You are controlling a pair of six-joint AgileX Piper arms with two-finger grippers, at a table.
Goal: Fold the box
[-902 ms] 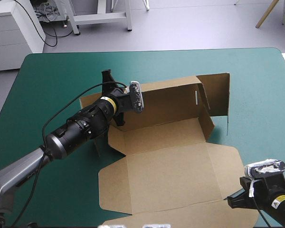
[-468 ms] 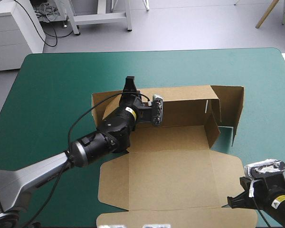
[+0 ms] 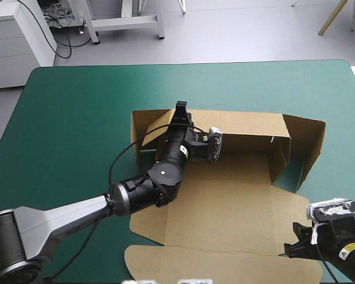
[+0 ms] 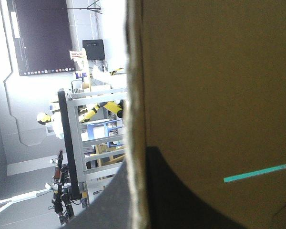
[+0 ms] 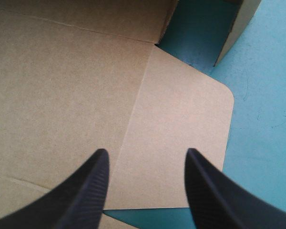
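On teal-green cover (image 3: pixel 65 118) | box (image 3: pixel 225 207) | raised wall runs left-right | flaps nearward

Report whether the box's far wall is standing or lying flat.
Standing. The far wall is upright above the flat base, with its top edge pinched in the left pincer.

The cut-sheet brown cardboard box (image 3: pixel 225 219) lies on the teal-green-covered table (image 3: pixel 65 118), right of its middle, with floor and near panels flat. Along the box's far side its back wall (image 3: pixel 242 127) stands upright, and at the far right corner a side wall (image 3: pixel 307 139) angles outward. The black-finned left gripper (image 3: pixel 179 109) pinches the back wall's left end, one finger on either side. The black-finned right gripper (image 5: pixel 145 155) hangs over the box's near right flap (image 5: pixel 181 129), fingers apart
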